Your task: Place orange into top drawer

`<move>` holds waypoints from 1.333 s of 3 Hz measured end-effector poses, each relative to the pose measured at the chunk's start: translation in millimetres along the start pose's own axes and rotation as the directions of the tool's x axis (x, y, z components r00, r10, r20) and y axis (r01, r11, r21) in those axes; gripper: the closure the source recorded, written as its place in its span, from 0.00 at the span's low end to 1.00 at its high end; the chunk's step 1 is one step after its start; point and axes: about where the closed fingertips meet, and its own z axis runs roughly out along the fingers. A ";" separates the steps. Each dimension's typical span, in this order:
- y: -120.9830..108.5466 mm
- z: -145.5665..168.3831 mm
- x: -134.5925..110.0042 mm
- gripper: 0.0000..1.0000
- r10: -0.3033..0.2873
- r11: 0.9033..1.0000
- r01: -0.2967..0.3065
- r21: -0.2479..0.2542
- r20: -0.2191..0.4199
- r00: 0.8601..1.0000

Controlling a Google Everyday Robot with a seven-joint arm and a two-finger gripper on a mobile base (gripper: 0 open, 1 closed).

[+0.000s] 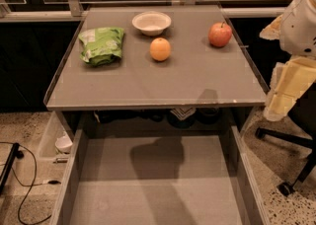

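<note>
The orange (160, 49) sits on the grey tabletop (158, 83), a little behind its middle, just in front of a white bowl. The top drawer (148, 199) is pulled open under the table's front edge, and its flat grey bottom is bare apart from a shadow. My gripper (277, 106) hangs at the far right, beyond the table's right edge, level with its front corner. It is well apart from the orange and holds nothing that I can see.
A white bowl (151, 22) stands at the back centre. A green crumpled bag (101, 45) lies at the back left. A red apple (220, 34) sits at the back right. A chair base (289, 169) stands on the floor at right, and a cable (24, 184) lies at left.
</note>
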 end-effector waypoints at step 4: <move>-60.2 43.3 -53.7 0.00 -0.058 0.998 0.053 0.028 0.254 0.966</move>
